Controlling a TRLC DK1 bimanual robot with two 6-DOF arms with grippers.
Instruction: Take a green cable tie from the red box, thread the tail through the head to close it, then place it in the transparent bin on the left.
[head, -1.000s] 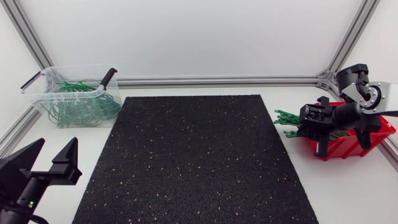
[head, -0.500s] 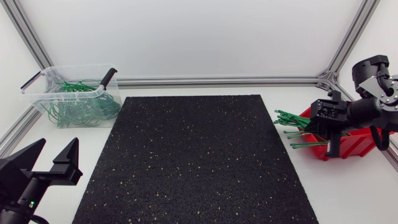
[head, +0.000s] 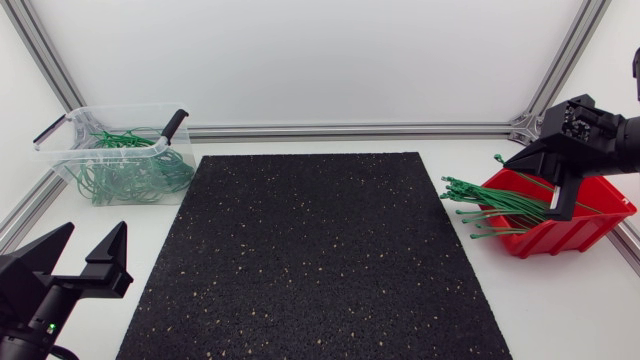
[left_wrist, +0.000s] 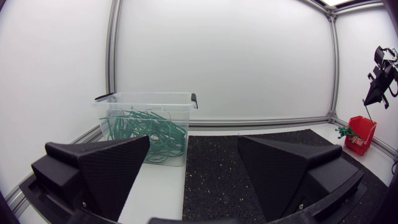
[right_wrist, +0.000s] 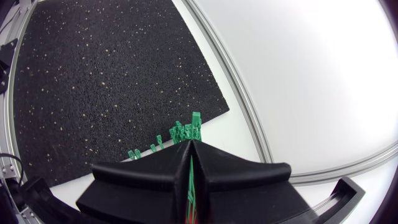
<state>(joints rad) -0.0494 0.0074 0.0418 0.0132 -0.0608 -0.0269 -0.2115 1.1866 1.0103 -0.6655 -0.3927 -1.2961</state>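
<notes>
**At the right edge: lift out just 1**

Right black wedge-fingered gripper (right_wrist: 189, 148), above the red plastic box (head: 590, 230), pinches 1 thin green plastic cable tie (right_wrist: 196, 120). Lift straight up, so the neighbouring ties (head: 480, 205) drop away. Left black gripper (head: 89, 236) rests open.

A green cable tie (right_wrist: 195, 127) hangs above the red box (head: 565, 236).

Mat (head: 310, 250), centre: matt black rubber-like sheet, rough, speckled. Bin (head: 75, 170), upper left: clear glossy plastic. Box (head: 570, 232), right: glossy red plastic. Ties (head: 490, 205): smooth green plastic. Rails (head: 350, 130): brushed metal. Left gripper (left_wrist: 193, 142): matt black, finely textured.
</notes>
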